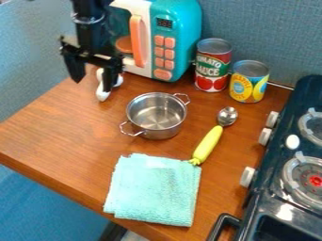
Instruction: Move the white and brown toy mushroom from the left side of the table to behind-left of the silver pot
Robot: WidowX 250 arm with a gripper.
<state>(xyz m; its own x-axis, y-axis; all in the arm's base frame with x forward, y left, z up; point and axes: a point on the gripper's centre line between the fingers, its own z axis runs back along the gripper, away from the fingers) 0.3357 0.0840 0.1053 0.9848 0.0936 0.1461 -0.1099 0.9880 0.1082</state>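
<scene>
The black gripper hangs over the upper left of the wooden counter, pointing down, its two fingers spread wide and open. Just below and partly behind its right finger lies a small white object; I cannot tell what it is. To the right of the gripper stands a teal and white toy microwave with an orange handle. A silver two-handled pot, empty inside, sits mid-counter, lower right of the gripper. Beside the pot lies a spoon with a yellow handle, bowl end up and right.
A folded turquoise cloth lies near the front edge. A tomato sauce can and a yellow-labelled can stand at the back right. The dark toy stove with white knobs borders the counter on the right.
</scene>
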